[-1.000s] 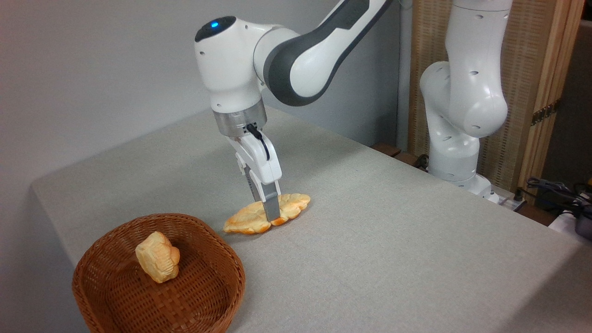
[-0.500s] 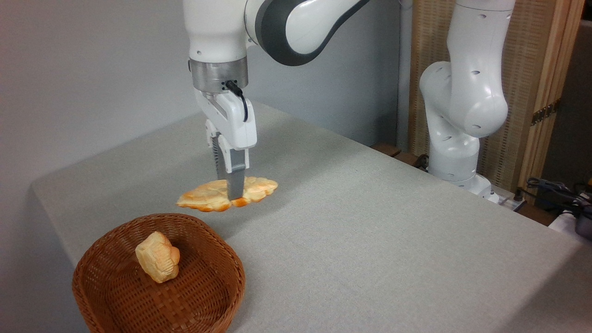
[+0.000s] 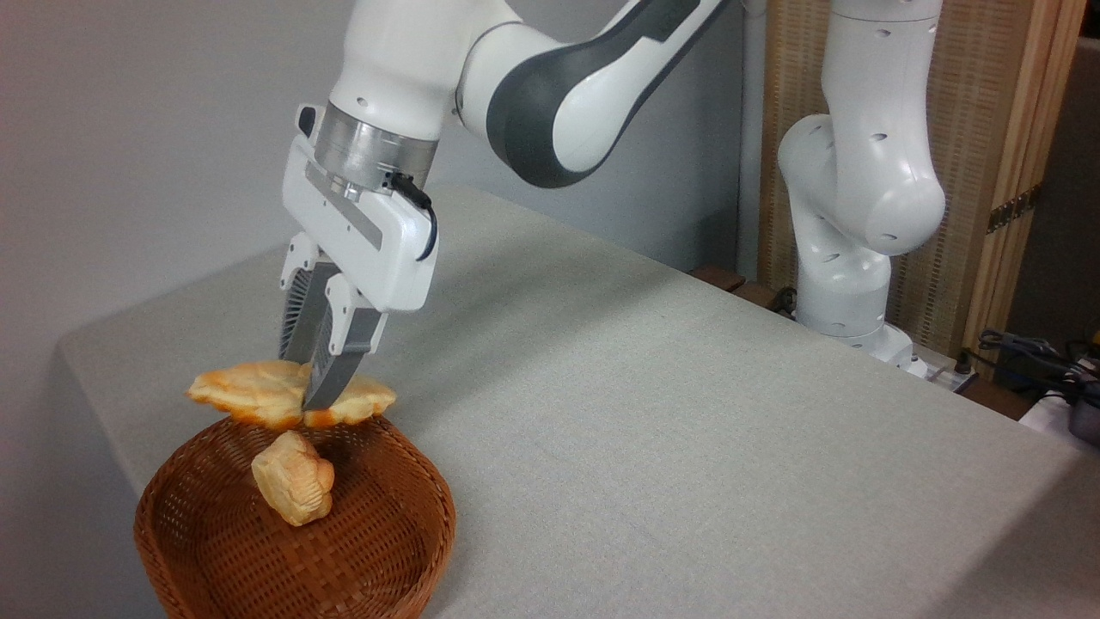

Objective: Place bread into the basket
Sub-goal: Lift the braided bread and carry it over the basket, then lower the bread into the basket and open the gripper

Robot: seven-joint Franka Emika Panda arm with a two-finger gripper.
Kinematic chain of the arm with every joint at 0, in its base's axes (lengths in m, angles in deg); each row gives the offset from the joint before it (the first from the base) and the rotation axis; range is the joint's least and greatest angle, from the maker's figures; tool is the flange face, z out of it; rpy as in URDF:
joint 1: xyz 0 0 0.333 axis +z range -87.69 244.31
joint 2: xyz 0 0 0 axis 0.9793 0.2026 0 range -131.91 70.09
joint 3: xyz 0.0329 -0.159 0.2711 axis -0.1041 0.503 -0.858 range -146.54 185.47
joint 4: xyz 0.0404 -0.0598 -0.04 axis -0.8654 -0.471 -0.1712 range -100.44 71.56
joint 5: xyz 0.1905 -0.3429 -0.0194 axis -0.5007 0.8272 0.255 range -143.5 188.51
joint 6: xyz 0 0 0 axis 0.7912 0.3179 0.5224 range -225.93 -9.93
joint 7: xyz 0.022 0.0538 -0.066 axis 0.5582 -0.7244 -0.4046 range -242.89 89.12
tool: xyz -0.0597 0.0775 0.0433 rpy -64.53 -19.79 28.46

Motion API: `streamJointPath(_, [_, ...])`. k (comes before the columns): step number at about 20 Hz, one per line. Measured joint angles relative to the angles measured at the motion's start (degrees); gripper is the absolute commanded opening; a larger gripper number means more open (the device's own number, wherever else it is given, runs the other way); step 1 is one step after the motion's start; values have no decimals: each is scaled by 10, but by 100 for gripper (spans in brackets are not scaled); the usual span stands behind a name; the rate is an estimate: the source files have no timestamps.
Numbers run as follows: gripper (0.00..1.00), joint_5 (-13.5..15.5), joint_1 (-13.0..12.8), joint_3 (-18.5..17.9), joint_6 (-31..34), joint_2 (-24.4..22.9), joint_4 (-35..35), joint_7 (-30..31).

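At lower left of the frame, the hand (image 3: 311, 397) pinches the bread (image 3: 288, 397) across its middle, holding it in the air over the far rim of the basket (image 3: 404, 464). To place it well, I judge it should travel further toward the basket's centre and come lower before its 2 fingers part. 1 small bread lump (image 3: 294, 478) already lies inside and could crowd the landing; right of the basket, the table (image 3: 687, 447) lies bare.

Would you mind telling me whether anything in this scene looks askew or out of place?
Nothing stands out. The pincer holds the bread roughly level above the basket rim, and a small bread lump sits inside.
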State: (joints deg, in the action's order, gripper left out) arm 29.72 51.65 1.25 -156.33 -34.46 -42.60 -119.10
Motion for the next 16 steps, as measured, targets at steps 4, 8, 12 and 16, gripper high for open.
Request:
streamJointPath(4, [100,3,1,-9,-31,9,1,1])
streamJointPath(8, [100,3,1,-9,-36,13,2,1])
streamJointPath(12, [100,3,1,-9,-37,15,2,1])
streamJointPath(16, [100,3,1,-9,-37,15,2,1])
